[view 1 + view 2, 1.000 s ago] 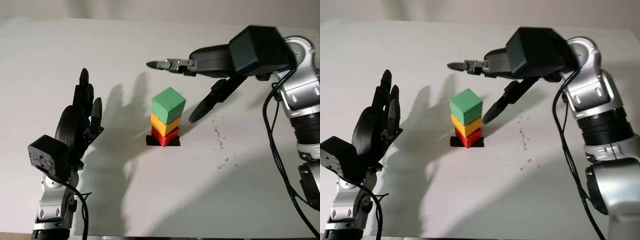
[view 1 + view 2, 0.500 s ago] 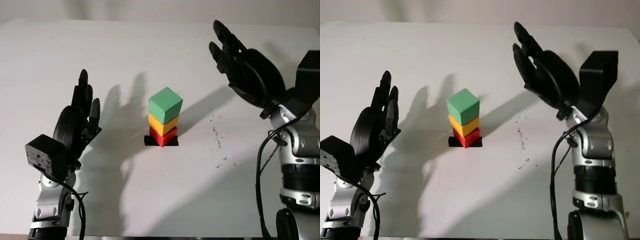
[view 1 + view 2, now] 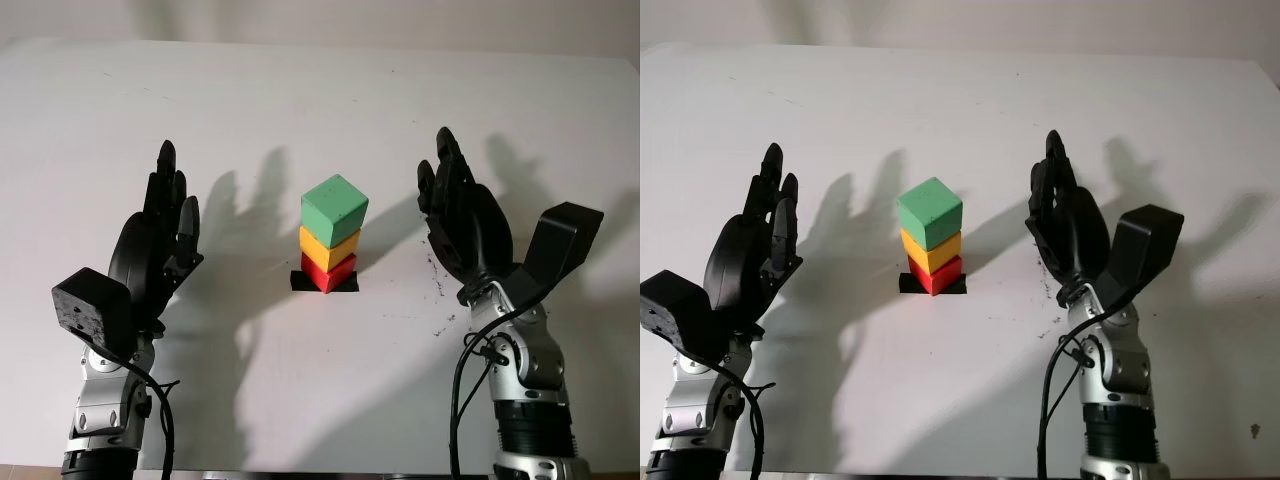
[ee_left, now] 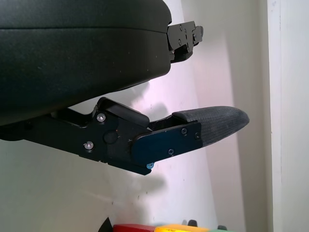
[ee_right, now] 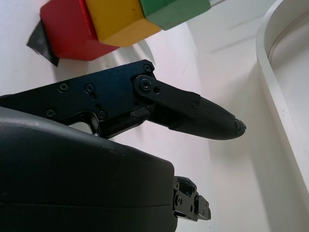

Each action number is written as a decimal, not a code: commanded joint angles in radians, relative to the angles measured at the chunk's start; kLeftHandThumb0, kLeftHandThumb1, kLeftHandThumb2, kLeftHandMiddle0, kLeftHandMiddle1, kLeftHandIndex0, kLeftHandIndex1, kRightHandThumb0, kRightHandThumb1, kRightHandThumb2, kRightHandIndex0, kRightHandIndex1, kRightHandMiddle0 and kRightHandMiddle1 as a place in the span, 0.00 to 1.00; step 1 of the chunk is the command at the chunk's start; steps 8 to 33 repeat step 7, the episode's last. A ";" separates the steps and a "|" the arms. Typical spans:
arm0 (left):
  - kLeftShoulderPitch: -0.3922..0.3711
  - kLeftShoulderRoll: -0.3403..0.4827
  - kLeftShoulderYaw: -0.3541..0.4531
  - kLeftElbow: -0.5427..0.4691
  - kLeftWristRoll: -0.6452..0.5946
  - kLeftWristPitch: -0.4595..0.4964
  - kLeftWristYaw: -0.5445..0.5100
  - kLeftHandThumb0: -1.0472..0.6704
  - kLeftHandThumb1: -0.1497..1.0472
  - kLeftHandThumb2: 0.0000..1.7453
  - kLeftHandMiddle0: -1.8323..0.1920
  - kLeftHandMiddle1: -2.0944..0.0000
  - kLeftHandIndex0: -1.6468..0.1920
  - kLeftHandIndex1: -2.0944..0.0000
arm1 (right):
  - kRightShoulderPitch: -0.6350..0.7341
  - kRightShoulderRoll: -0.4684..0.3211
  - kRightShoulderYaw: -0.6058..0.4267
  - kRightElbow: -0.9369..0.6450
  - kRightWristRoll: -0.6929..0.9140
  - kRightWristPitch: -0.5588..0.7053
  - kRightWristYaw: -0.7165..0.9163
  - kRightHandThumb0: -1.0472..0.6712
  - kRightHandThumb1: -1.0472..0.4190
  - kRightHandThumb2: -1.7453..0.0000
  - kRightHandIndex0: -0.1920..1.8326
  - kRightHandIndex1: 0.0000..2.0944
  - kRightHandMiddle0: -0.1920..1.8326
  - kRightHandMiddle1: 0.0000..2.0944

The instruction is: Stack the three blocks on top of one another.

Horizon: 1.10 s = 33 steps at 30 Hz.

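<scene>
While the green block (image 3: pixel 335 208) sits skewed atop yellow (image 3: pixel 330 248) and red (image 3: pixel 328 272), toppling is possible. Left hand (image 3: pixel 157 245) and right hand (image 3: pixel 465 225) hover open, holding nothing; a careless sweep would fell it.

Text on the green block (image 3: pixel 334 209): none could be read.
Text on the yellow block (image 3: pixel 324 247): none.
Text on the red block (image 3: pixel 326 272): none.
Labels on the left hand (image 3: pixel 155 245) and right hand (image 3: pixel 462 220): none were legible.
Signs on the table (image 3: pixel 320 400): none.
</scene>
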 commanded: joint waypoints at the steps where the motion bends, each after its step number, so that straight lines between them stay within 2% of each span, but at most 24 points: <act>1: -0.009 -0.011 -0.008 0.009 0.007 -0.016 0.008 0.15 1.00 0.39 0.99 0.97 1.00 0.98 | 0.035 0.013 0.012 -0.035 0.003 -0.018 -0.006 0.14 0.00 0.55 0.00 0.00 0.00 0.00; 7: 0.001 -0.027 -0.016 -0.008 0.004 -0.018 0.014 0.15 1.00 0.39 0.99 0.97 1.00 0.97 | 0.086 0.044 0.038 -0.071 -0.021 -0.059 -0.045 0.16 0.00 0.56 0.00 0.00 0.00 0.00; 33: 0.001 -0.027 -0.016 -0.008 0.004 -0.018 0.014 0.15 1.00 0.39 0.99 0.97 1.00 0.97 | 0.086 0.044 0.038 -0.071 -0.021 -0.059 -0.045 0.16 0.00 0.56 0.00 0.00 0.00 0.00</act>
